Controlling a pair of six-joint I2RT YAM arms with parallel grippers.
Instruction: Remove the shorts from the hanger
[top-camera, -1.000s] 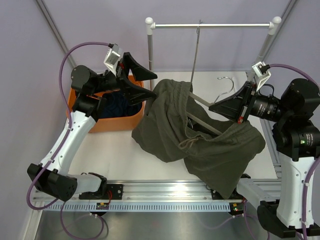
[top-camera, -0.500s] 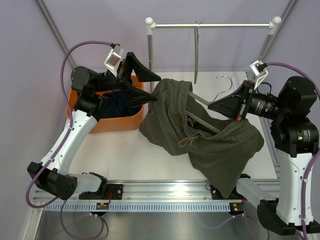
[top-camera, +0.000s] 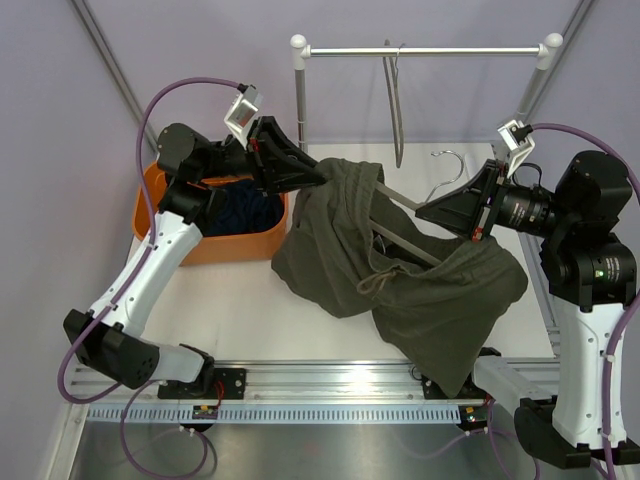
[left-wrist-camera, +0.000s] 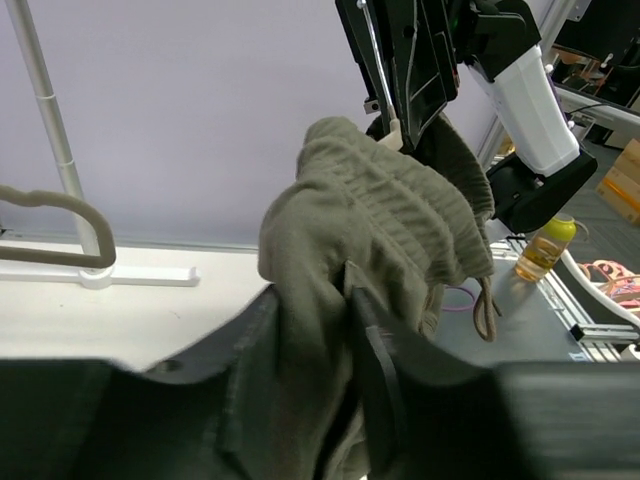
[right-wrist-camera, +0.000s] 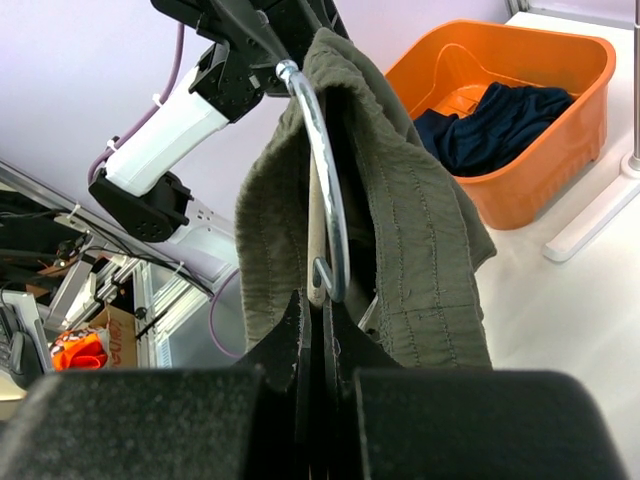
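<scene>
Left arm (top-camera: 148, 272), right arm (top-camera: 583, 345): white link shells, black joint housings, black jaws. Purple cables (top-camera: 62, 375) looped alongside both.

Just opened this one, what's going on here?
The right gripper holds a hanger with the olive shorts draped over it. The left gripper pinches the waistband of those shorts, so they are not off the hanger yet. The navy shorts lie in the orange bin.

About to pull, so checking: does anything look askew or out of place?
The olive shorts hang bunched and lopsided on the hanger held in the right hand, one leg trailing over the near rail. Nothing looks damaged.
</scene>
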